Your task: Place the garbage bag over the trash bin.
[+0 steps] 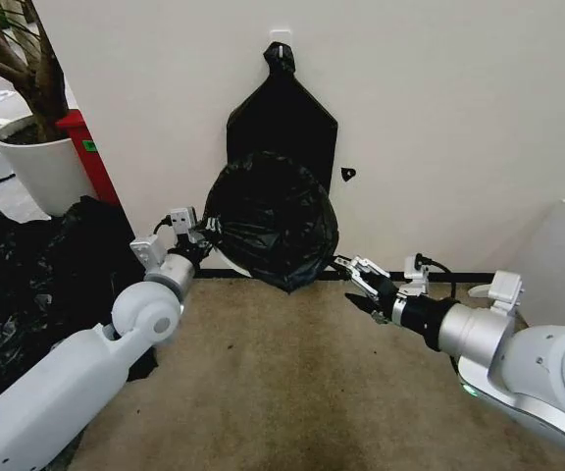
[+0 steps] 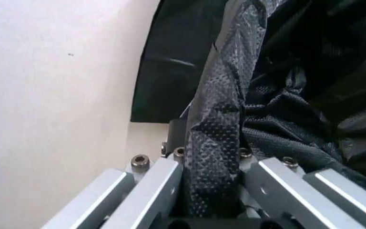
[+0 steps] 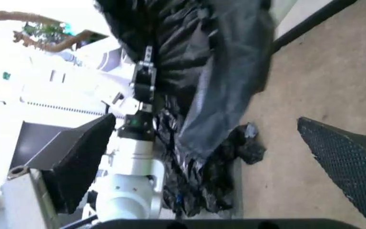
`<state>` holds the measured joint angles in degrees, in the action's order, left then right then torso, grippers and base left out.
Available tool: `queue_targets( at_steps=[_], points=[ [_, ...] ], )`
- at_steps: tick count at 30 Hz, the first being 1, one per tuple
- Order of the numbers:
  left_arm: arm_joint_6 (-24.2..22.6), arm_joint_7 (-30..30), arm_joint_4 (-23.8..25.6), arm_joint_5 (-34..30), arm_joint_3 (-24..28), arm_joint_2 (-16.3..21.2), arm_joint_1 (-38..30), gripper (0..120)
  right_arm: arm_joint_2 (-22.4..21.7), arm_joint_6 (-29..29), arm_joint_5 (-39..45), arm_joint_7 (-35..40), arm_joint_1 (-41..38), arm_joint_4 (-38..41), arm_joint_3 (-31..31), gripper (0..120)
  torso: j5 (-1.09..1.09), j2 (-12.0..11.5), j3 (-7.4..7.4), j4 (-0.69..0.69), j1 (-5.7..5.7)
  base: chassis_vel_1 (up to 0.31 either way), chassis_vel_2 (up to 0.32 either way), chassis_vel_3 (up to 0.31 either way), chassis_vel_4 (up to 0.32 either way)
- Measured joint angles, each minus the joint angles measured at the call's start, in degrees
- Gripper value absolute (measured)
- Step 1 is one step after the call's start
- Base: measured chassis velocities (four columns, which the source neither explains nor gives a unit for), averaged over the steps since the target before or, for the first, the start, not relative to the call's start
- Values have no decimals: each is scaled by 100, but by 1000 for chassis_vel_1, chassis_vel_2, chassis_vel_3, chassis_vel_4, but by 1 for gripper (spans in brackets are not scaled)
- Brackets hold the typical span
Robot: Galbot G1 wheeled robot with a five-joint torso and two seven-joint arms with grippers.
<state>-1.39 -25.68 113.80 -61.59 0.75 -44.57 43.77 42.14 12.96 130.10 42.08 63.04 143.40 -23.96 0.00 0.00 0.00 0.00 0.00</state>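
So the garbage bag (image 1: 273,221) is held open in the air, not yet over the trash bin (image 1: 226,259), which sits on the floor against the wall; only a sliver of white rim peeks out at the bag's lower left. The left gripper (image 1: 196,234) is clamped on the bag's edge at that side, and the left wrist view shows the textured film pinched between its jaws (image 2: 215,157). The right gripper (image 1: 359,278) hangs released just off the bag's lower right corner, fingers spread, not touching it. From that claw the bag lies up and to the robot's left, so the loose right edge is the right arm's to reach. No brand, label or readable writing anywhere that I can make out.
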Motion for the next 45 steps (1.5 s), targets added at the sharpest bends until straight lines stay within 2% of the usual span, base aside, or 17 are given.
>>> queue_targets(
  at_steps=[7,15,27,32,33,35,39,42,45],
  points=[
    [46,16,74,159,91,-15,1,1,90,216,-12,172,-169,-6,258,100,0,0,0,0,0,0,0,0,0],
    [46,-46,99,166,305,-111,-190,1,291,450,-446,242,-173,-212,587,100,1,0,0,-1,0,0,0,0,0],
    [11,-104,175,70,387,-126,-302,1,434,581,-562,283,-111,-526,567,100,1,0,0,-1,0,0,0,0,0],
    [-99,-307,328,-347,369,-129,-306,1,515,697,-1026,251,-29,-747,741,100,1,0,0,0,0,0,0,0,0],
    [-169,-442,398,-657,327,-147,-305,1,545,735,-1197,241,-1,-794,790,100,1,0,0,0,0,0,0,0,0],
    [-197,-491,419,-768,308,-156,-306,1,548,755,-1271,218,10,-800,810,100,1,0,0,0,0,0,0,0,0],
    [-412,-909,557,-1567,203,-236,-403,1,579,908,-1849,-71,64,-948,1022,100,0,0,0,-1,0,0,0,0,0],
    [-478,-1024,613,-1829,149,-245,-426,1,617,956,-1978,-124,75,-1044,1051,100,0,0,0,-1,0,0,0,0,0],
    [-653,-1239,735,-2390,-7,-216,-435,1,648,1067,-2241,-329,183,-1234,1061,100,0,0,0,-1,0,0,0,0,0]
  ],
)
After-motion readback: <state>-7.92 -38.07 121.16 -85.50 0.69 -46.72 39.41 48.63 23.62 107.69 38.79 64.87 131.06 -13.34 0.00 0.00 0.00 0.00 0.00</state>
